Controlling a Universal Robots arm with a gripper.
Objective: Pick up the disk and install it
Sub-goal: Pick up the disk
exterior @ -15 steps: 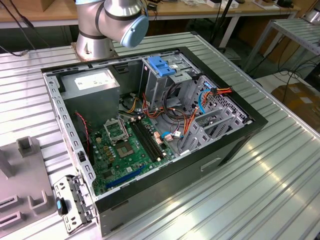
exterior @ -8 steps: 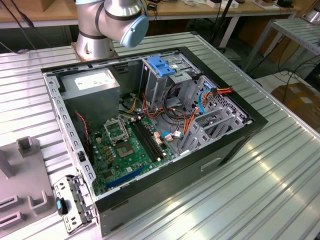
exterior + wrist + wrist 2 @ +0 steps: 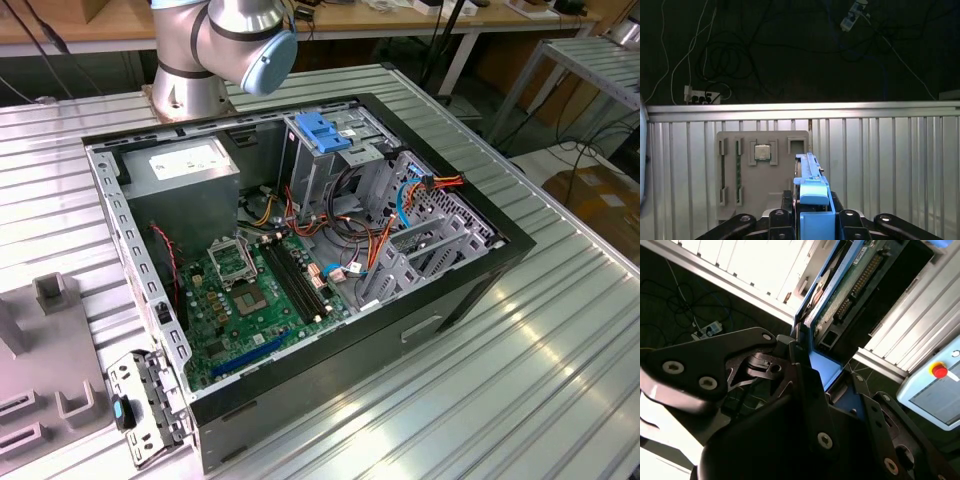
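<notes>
Disk clamped edge-on, held clear of the case

Both wrist views show the disk (image 3: 812,186) in the gripper (image 3: 813,219). The black fingers (image 3: 781,218) are closed on one end of it, one to either side of its thin body, and the rest juts out free beyond them. In the second wrist view the disk (image 3: 852,282) shows its green circuit-board face and a blue side rail running out from the gripper (image 3: 809,367). Gripping one end this way probably leaves the rails and the far end free.

Beyond the disk in the first wrist view are the ribbed metal table (image 3: 890,160) and a grey fixture plate (image 3: 742,195) with a square chip (image 3: 762,151) seated in it. So the disk hangs in the air above the bench, not inside anything.

In the exterior view the open computer case (image 3: 505,245) fills the middle of the frame. The drive cage with its blue handle (image 3: 325,133) stands at upper centre, and the grey power supply (image 3: 185,170) lies toward the upper left beside it. The arm's base (image 3: 225,45) stands at the top edge. Judging by this, the pick is done and the install is not.
</notes>
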